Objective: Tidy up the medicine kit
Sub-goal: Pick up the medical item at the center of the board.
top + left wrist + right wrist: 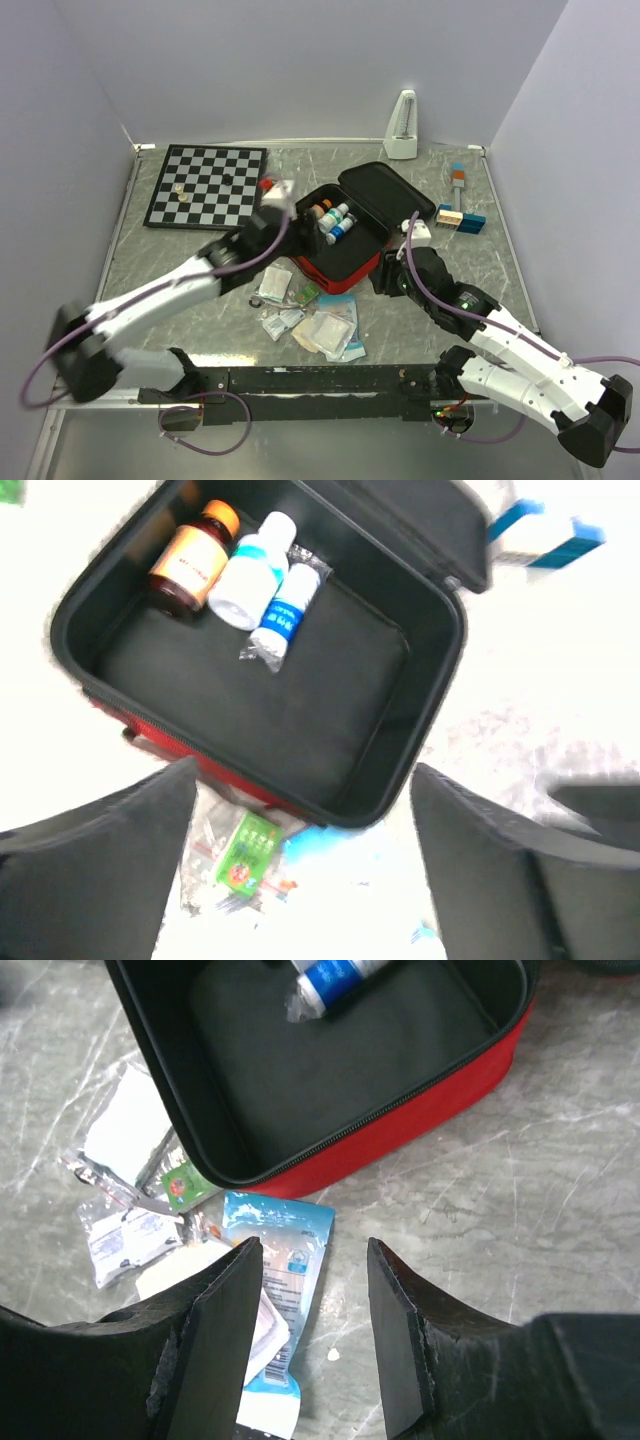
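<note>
Medicine kit (340, 275) lies diagonally, lid (385, 195) open far-right.

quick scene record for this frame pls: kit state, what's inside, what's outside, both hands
kit: medicine kit, open, lid tipped back
inside: amber bottle, white bottle, small blue-labelled bottle, side by side at one end; rest of the base bare
outside: loose packets on the table by the kit's near side, including a blue sachet and a green packet
left hand: open, empty, over the kit's near edge
right hand: open, empty, above the blue sachet
other: chessboard left of the kit
</note>
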{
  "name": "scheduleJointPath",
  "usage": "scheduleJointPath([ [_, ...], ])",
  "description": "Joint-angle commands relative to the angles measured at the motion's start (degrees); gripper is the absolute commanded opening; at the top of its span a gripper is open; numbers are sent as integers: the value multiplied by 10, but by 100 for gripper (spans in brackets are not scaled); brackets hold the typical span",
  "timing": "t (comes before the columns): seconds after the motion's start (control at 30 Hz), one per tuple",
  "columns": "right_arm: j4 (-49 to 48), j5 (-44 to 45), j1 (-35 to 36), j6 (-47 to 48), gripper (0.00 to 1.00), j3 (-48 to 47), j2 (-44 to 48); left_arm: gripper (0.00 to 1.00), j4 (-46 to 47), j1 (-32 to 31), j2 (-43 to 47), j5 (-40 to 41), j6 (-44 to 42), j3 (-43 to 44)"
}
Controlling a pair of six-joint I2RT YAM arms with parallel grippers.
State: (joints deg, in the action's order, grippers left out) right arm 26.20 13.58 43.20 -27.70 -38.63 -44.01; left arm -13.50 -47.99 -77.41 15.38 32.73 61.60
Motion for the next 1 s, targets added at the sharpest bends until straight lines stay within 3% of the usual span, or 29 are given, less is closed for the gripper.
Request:
scheduleJointPath([
  [0.0,-18,-14,-1,-10,54,17,10,96,31,-39,101,16,45,-139],
  [0.2,-30,-22,-1,-9,53,25,-3,96,-29,-73,80,-14,61,-183],
  [0.37,-33,-33,-1,-14,53,25,-4,97,44,-74,75,-48,21,-227],
  [0.63,-33,-45,1,-24,53,34,0,93,45,-74,-64,-43,-40,-161],
  [0.97,-29,-48,6,-31,53,48,16,89,44,-73,-150,-27,-90,-102],
])
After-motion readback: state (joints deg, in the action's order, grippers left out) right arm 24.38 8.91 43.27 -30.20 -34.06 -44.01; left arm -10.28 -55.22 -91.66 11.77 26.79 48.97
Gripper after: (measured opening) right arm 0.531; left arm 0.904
